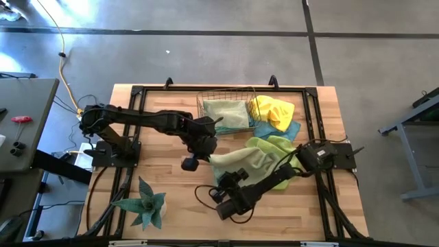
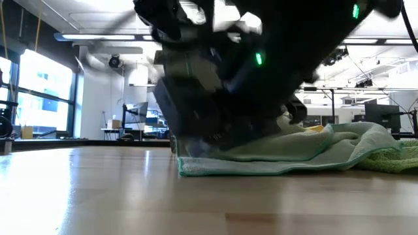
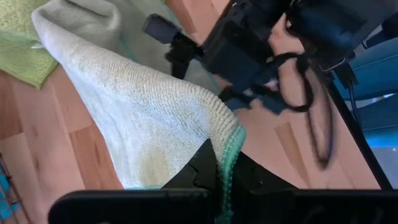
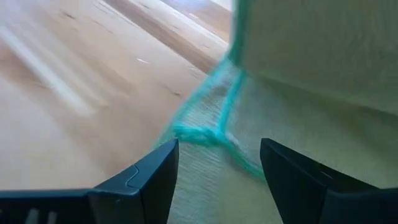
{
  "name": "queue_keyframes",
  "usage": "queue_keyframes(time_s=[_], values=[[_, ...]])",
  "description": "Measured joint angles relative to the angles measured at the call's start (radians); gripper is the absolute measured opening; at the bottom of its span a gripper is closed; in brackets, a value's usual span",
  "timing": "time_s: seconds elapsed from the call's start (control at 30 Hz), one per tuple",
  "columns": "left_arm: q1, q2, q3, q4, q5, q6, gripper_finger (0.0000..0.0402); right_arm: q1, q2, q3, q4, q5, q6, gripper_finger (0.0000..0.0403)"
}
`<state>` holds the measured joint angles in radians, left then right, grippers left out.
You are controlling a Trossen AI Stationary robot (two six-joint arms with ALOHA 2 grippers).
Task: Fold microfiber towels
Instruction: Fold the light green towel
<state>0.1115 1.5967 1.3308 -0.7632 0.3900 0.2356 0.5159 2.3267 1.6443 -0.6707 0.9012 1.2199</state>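
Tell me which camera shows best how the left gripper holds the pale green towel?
The left wrist view: the pale green towel hangs pinched in the left gripper. The high view shows it small, the low view only its table edge, the right wrist view its teal hem.

Pale green towel (image 1: 236,159) with a teal edge (ribbed weave), lime green towel (image 1: 274,145), yellow towel (image 1: 273,110), light wood-grain table (image 1: 164,154).

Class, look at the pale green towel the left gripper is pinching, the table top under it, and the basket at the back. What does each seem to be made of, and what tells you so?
Pale green towel: soft knitted microfibre-like cloth, matte, looped texture, stitched teal edge. Table top: wood planks, smooth light finish, visible grain and seams. Basket: thin metal wire, apparently; open mesh you can see through. Left gripper: dark, probably hard plastic.
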Motion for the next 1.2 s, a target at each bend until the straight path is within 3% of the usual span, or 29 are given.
queue_keyframes(time_s=[0.17, 0.73, 1.2], values=[[-0.010, 0.000, 0.000, 0.000, -0.006, 0.000, 0.0000, 0.021, -0.004, 0.029, 0.002, 0.000, -0.095, 0.0220], [-0.017, 0.000, -0.012, 0.003, -0.008, -0.023, 0.0000, -0.041, 0.004, 0.008, -0.096, -0.062, -0.092, 0.0220], [-0.017, 0.000, -0.042, 0.004, -0.008, -0.023, 0.0000, -0.031, 0.004, 0.045, -0.112, -0.047, -0.103, 0.0220]])
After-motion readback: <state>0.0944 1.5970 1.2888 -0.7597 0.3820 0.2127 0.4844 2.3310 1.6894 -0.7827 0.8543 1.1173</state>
